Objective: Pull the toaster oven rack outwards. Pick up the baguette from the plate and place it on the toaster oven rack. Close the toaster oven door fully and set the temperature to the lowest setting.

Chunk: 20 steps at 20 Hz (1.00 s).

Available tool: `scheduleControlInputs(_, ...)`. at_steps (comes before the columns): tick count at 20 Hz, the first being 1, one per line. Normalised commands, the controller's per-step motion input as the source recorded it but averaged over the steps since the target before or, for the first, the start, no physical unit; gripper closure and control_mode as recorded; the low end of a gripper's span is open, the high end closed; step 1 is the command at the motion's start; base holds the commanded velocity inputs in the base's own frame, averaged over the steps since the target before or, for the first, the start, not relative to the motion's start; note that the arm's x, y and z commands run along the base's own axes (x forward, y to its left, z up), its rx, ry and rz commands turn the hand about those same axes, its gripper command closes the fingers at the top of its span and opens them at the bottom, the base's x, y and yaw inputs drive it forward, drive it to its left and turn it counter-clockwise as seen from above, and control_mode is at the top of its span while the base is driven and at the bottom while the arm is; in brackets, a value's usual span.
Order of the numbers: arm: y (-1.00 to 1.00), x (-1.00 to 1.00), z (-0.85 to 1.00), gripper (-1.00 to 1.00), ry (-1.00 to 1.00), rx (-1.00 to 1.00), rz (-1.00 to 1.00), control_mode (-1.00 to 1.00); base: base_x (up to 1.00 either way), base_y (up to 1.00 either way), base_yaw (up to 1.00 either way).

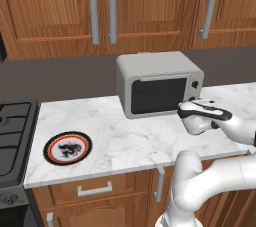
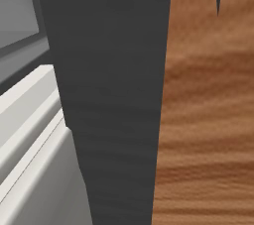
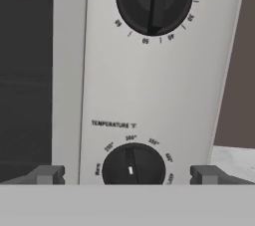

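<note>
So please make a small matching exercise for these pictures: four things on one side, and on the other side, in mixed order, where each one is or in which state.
Things:
1. plate
2. toaster oven door
3. gripper
4. temperature knob

Place or state:
A. open, fingertips at either side of the lower knob
B. shut
C. on the counter, nothing on it
D. under the word TEMPERATURE on the oven's panel

Pairs: 1-C, 2-B, 3-A, 4-D

Toaster oven (image 1: 159, 84) at counter (image 1: 125, 136) rear; plate (image 1: 67, 148) front-left of it, well apart.
</note>
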Motion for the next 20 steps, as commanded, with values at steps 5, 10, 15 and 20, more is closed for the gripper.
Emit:
scheduleControlInputs(5,0.0,0.03,0.0,-1.0,0.0,0.0,0.0,-1.0,0.0,0.0,0.0)
scheduleControlInputs(10,0.0,0.0,0.0,-1.0,0.0,0.0,0.0,-1.0,0.0,0.0,0.0)
scheduleControlInputs(15,0.0,0.0,0.0,-1.0,0.0,0.0,0.0,-1.0,0.0,0.0,0.0)
scheduleControlInputs(20,0.0,0.0,0.0,-1.0,0.0,0.0,0.0,-1.0,0.0,0.0,0.0)
